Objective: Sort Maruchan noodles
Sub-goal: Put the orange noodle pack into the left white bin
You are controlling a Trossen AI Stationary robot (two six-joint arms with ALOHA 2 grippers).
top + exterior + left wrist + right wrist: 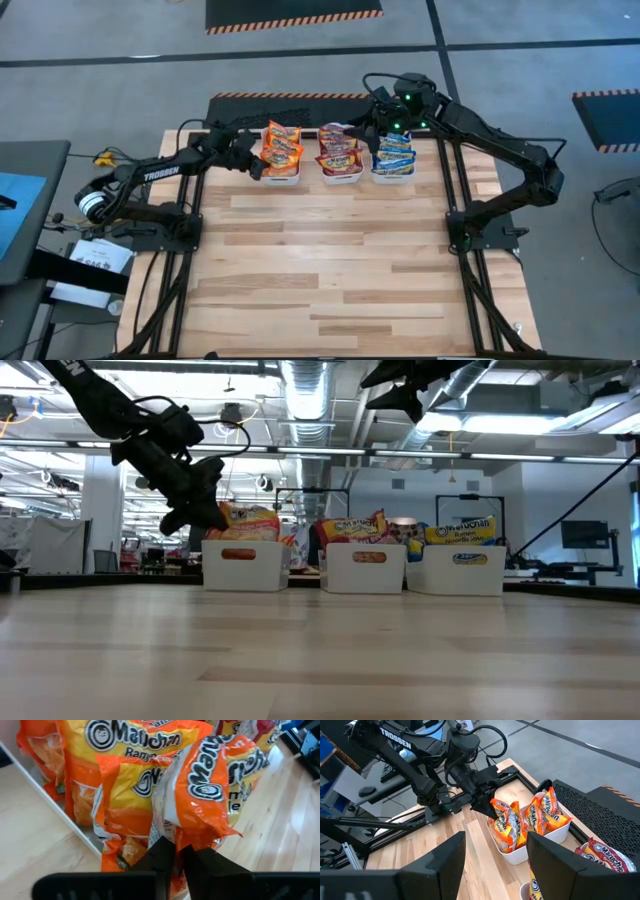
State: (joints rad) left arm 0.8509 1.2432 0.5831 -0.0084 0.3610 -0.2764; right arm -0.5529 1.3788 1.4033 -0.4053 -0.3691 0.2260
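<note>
Three white bins stand in a row at the table's far side. The left bin holds orange Maruchan noodles, the middle bin dark red ones, the right bin blue ones. My left gripper is at the left bin's left side, shut on one orange packet that stands among the others. My right gripper hangs open high above the middle bin, with nothing between its fingers. My left gripper pinches the orange packet by its crimped end edge between its two fingers. The fingers come from the table's left, slanting down. The packet stands on edge, leaning against the other orange packets, its lower part down in the left bin.
Bare wooden table spreads from the bins to the near edge. A black mat with a striped border lies just behind the bins. The arms' bases stand at the table's left and right sides.
</note>
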